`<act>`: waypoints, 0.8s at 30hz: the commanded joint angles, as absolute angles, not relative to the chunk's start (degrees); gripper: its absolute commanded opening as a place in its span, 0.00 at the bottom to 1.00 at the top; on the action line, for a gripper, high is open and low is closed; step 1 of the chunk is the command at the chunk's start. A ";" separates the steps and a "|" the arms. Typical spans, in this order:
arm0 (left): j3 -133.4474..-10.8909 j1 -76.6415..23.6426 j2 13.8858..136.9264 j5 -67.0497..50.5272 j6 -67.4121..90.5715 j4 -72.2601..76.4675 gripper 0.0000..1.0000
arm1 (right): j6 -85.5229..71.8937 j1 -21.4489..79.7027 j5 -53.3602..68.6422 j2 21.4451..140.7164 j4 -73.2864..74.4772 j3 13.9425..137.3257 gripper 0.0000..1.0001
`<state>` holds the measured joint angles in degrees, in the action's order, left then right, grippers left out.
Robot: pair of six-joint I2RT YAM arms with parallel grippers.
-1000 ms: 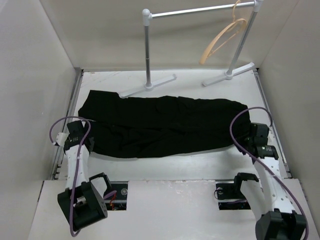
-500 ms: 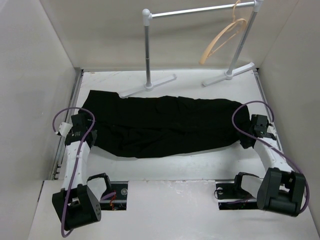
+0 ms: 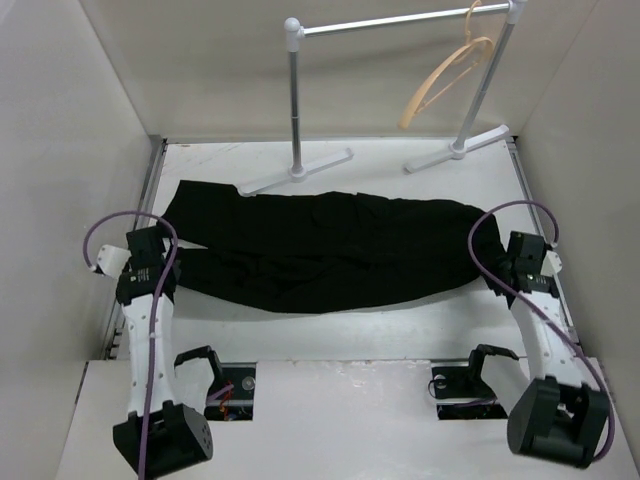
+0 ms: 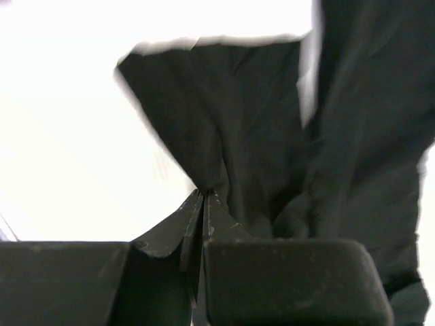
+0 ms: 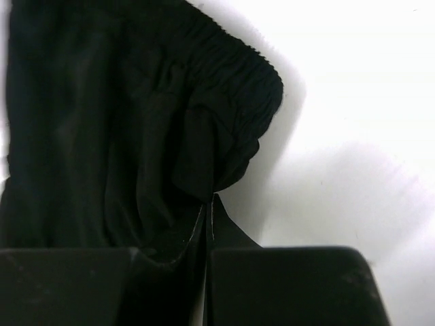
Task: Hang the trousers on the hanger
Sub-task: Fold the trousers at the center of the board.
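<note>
The black trousers lie stretched across the table from left to right. My left gripper is shut on the trousers' left end, and in the left wrist view the cloth bunches into the left gripper. My right gripper is shut on the gathered waistband at the right end; the waistband runs into the right gripper. The tan hanger hangs from the far right of the rack, well behind the trousers.
A white tubular rack stands at the back, with one foot touching the trousers' far edge and another foot to the right. Pale walls close in both sides. Cable openings sit in the near ledge.
Both arms have shifted, and the trousers' near edge has drawn tighter and straighter between them. The right gripper opened briefly and has shut again on the waistband.
</note>
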<state>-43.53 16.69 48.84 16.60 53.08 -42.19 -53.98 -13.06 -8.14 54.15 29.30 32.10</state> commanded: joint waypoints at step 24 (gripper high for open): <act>-98.76 10.86 102.89 27.07 40.53 -34.80 0.00 | -47.81 -11.12 -10.47 87.77 29.35 74.42 0.06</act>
